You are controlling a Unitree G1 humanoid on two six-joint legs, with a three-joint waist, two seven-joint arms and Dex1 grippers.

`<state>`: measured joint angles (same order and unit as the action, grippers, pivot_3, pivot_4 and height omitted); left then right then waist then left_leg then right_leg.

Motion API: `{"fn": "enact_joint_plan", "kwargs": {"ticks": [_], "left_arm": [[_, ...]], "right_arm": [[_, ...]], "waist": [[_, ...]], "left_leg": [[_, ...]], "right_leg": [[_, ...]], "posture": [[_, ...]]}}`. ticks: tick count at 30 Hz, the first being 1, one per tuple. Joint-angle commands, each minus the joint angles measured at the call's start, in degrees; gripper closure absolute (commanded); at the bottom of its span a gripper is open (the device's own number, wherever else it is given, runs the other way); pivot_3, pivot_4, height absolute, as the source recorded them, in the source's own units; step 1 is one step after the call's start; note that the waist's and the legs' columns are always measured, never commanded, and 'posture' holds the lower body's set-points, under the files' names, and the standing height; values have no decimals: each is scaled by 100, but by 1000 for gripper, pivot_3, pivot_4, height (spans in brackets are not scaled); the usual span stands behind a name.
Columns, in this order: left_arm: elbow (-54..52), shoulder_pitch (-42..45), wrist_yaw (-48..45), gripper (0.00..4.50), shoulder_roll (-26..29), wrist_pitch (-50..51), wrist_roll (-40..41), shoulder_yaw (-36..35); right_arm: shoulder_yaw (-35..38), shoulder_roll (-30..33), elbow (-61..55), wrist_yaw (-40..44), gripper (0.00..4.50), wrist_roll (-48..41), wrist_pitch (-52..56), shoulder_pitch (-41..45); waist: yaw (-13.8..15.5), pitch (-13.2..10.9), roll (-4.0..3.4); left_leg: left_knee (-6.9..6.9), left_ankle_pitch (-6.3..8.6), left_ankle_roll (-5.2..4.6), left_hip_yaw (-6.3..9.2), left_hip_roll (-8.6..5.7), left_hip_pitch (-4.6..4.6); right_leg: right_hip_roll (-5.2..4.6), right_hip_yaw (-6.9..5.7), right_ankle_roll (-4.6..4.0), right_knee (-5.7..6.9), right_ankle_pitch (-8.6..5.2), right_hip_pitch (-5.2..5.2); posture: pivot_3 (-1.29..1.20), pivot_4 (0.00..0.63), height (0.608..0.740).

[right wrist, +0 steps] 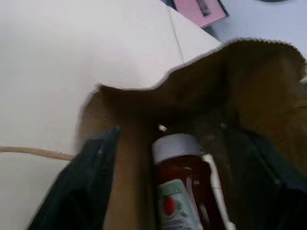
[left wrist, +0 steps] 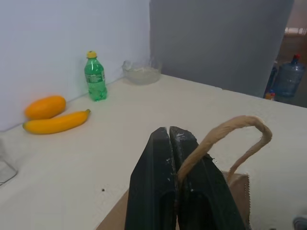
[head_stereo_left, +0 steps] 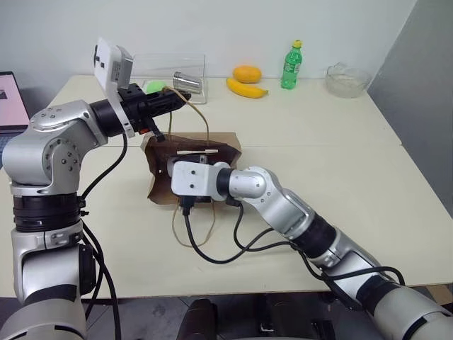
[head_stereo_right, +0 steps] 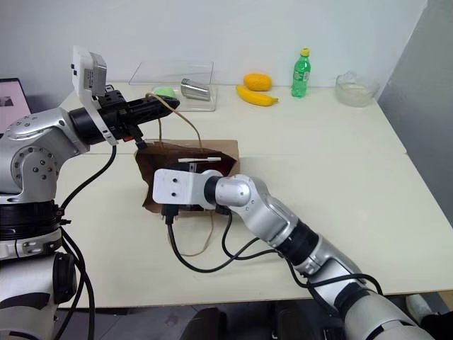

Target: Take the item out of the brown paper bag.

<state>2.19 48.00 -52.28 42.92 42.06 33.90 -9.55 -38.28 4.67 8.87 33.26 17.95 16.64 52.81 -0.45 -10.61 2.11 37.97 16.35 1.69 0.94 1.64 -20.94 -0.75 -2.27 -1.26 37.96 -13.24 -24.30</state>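
Brown paper bag (head_stereo_left: 192,173) lies on its side on the cream surface (head_stereo_left: 340,177), its mouth toward you, and your right arm reaches straight into it. From the right wrist you see the item (right wrist: 180,191) deep inside the bag – a dark red bottle or jar with a white cap and a printed label, lying between the two black fingers (right wrist: 81,191). Those fingers stand wide apart, one on each side of the item, and nothing in the frames shows them touching it. Your left gripper (left wrist: 169,139) is raised above the bag's upper edge, its fingers pressed together on one tan cord handle (left wrist: 230,136), which loops up and away from the tips – the bag's top wall hangs from that cord. The other handle (head_stereo_left: 195,234) trails loose on the surface at the bag's near side. Along the far edge sit a banana (head_stereo_left: 246,88), an orange fruit (head_stereo_left: 247,73), a green bottle (head_stereo_left: 290,65) and a glass bowl (head_stereo_left: 347,79)
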Motion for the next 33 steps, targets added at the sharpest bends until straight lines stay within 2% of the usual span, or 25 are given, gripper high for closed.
{"fn": "enact_joint_plan", "kwargs": {"ticks": [1, 6, 15, 25, 27, 30, 33], "left_arm": [[-184, 108, 3, 4500, 51, -55, 117, -190], [-233, 77, 24, 4500, 47, -39, 143, -193], [-239, 76, 31, 4500, 80, -42, 181, -171], [-311, -86, 36, 4500, 78, -96, 150, -146], [-334, -133, 40, 4500, 95, -104, 136, -151], [-308, -204, 62, 4500, 134, -129, 102, -188], [-237, -233, 91, 4500, 172, -189, 32, -200]], "right_arm": [[-203, 84, 618, -414, 36, 706, -615, 367], [-469, 134, 1512, -353, 36, 1232, -1111, 606], [-758, -176, 3063, -486, 36, 1979, -1606, 1081], [-681, -860, 5204, -1069, 36, 2195, -2060, 1689], [-607, -894, 5321, -1109, 416, 2163, -2200, 1751], [-567, -830, 5214, -1123, 1260, 2165, -2474, 1751], [-416, -682, 4778, -1074, 1518, 2051, -2801, 1690]], "waist": [[-2, 0, 1], [-15, 0, 1], [-123, 0, 2], [-139, 1, 2], [-139, 1, 2], [-138, 1, 1], [-138, 0, 1]], "left_leg": [[0, 0, 0, -2, 0, -1], [-2, 0, -1, -7, -2, -4], [-2, 0, -1, 0, 1, 4], [-3, 0, -1, -1, 4, 12], [-3, 0, -1, 0, 6, 12], [-3, 0, -1, 0, 5, 12], [-3, 0, -1, 1, 5, 9]], "right_leg": [[-2, 2, 0, -1, 0, 0], [-15, 6, 0, -6, 0, 0], [-9, 3, 0, 8, 0, -1], [-9, 7, -1, 11, 1, 2], [-9, 7, -1, 13, 1, 2], [-12, 7, -1, 13, 1, 2], [-12, 7, -1, 11, 1, 2]], "posture": [[0, 150, 740], [0, 150, 740], [0, 150, 740], [0, 150, 740], [0, 150, 740], [0, 150, 740], [0, 150, 740]]}}
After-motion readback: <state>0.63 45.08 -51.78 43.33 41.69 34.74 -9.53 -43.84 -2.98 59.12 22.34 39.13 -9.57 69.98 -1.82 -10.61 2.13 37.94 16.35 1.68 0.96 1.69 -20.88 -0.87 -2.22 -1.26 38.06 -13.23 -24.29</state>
